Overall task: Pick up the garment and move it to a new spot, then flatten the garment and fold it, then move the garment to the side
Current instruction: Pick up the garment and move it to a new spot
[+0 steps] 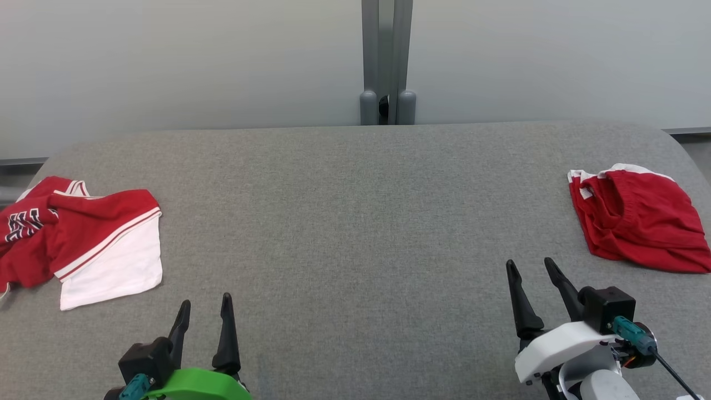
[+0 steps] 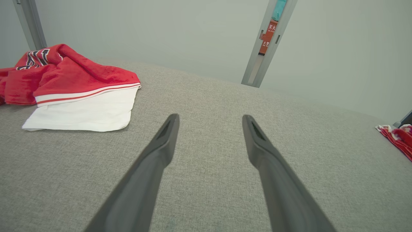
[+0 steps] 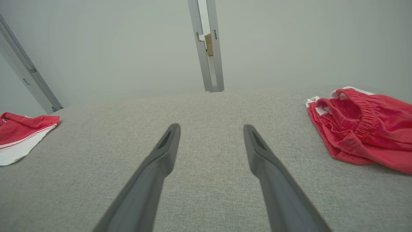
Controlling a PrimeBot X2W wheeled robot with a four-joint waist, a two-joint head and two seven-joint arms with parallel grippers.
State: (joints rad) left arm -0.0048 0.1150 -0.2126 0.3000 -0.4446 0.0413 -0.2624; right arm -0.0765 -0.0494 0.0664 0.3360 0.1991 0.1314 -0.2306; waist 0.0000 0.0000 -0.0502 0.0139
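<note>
The left pincer [image 1: 205, 303] hovers low over the grey fabric-covered tabletop [image 1: 355, 222] at the near left, its two dark fingers spread wide with nothing between them. The crumpled red-and-white garment [image 1: 83, 239], with dark lettering on its red part and a white panel facing the robot, lies on the tabletop ahead and to the left of this pincer, near but apart from it. In the left wrist view the left pincer [image 2: 210, 117] points past the red-and-white garment [image 2: 74, 83], which sits at the upper left.

The right pincer [image 1: 529, 264] is likewise spread and empty at the near right. The red fabric shorts [image 1: 639, 222], bunched, with an elastic waistband and white trim, lie just ahead and to its right, not touching it.
</note>
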